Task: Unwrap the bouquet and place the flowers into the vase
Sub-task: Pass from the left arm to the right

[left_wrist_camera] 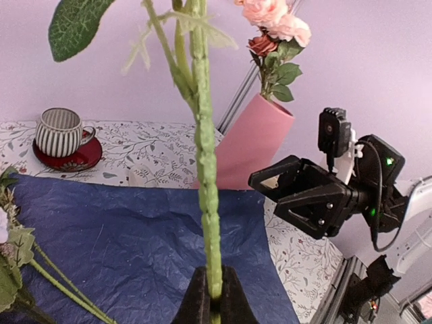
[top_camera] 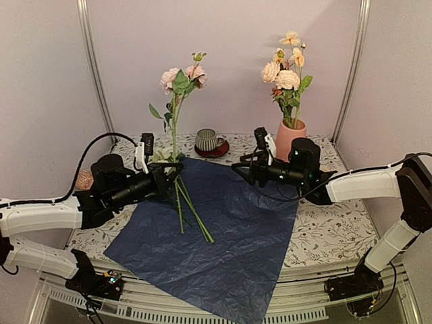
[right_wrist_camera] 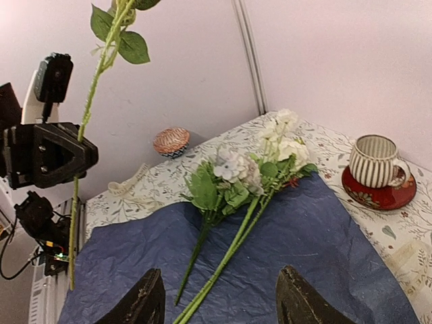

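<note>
While the left gripper (left_wrist_camera: 214,300) is clamped on one pink-bloomed stem (left_wrist_camera: 206,169), held upright over the blue paper (top_camera: 229,236), the right gripper (right_wrist_camera: 219,297) hangs open and empty near the vase (top_camera: 290,137), which holds cream and peach flowers (top_camera: 286,75); loose stems (right_wrist_camera: 233,177) lie on the paper.

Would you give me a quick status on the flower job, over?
Left gripper shut on one flower stem, upright. Right gripper open, empty. Vase holds blooms; more flowers on blue paper. Right gripper sits between stem and vase.
</note>
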Controlling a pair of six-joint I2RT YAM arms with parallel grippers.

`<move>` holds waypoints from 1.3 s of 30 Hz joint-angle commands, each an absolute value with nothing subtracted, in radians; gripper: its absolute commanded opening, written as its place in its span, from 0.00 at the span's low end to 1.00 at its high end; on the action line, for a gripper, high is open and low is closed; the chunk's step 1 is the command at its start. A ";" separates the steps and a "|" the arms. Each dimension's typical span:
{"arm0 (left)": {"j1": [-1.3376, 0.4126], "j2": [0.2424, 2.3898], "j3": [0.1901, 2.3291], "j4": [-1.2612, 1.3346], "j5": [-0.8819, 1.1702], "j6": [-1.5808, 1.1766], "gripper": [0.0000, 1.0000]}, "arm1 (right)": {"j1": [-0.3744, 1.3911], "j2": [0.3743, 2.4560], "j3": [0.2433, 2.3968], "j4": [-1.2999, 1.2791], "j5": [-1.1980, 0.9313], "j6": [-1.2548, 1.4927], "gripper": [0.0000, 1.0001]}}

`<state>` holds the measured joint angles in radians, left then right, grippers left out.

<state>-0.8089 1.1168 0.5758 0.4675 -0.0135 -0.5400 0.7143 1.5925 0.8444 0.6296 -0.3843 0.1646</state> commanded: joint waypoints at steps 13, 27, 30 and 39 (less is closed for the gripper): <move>-0.820 1.086 0.448 0.797 0.306 -0.437 0.00 | 0.791 1.543 1.116 0.469 -0.618 0.266 0.57; -0.837 1.135 0.452 0.888 0.406 -0.426 0.00 | 0.928 1.705 1.350 0.377 -0.584 0.221 0.54; -0.840 1.138 0.456 0.886 0.419 -0.419 0.00 | 0.938 1.726 1.366 0.372 -0.586 0.224 0.54; -0.843 1.144 0.461 0.881 0.418 -0.414 0.00 | 0.952 1.744 1.381 0.367 -0.614 0.225 0.44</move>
